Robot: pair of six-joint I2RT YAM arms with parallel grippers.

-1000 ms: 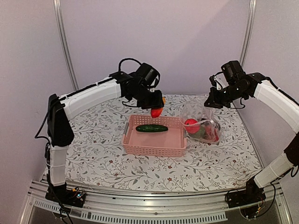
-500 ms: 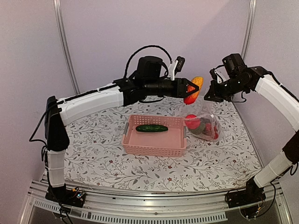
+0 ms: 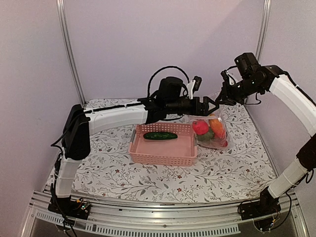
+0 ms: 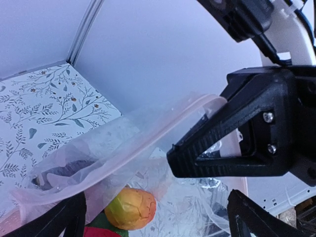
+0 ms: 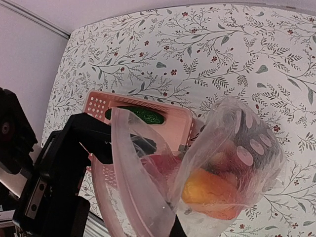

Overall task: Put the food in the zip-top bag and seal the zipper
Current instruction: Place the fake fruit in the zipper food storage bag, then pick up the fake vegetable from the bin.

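Leftmost, one green cucumber (image 3: 160, 135) is seen in the one pink basket (image 3: 163, 159). Beside it, the left fingers (image 4: 261, 222) are spread, empty, at the one zip-top bag (image 5: 247, 148), which is propped on the tabletop (image 3: 118, 173) and holds two red pieces, one green piece and one orange piece (image 5: 210, 190). Its rim is pinched by the clenched right fingers (image 4: 232, 138).

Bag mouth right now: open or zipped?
Open. In the right wrist view the zip-top bag gapes, its zipper strips apart, an orange piece inside.
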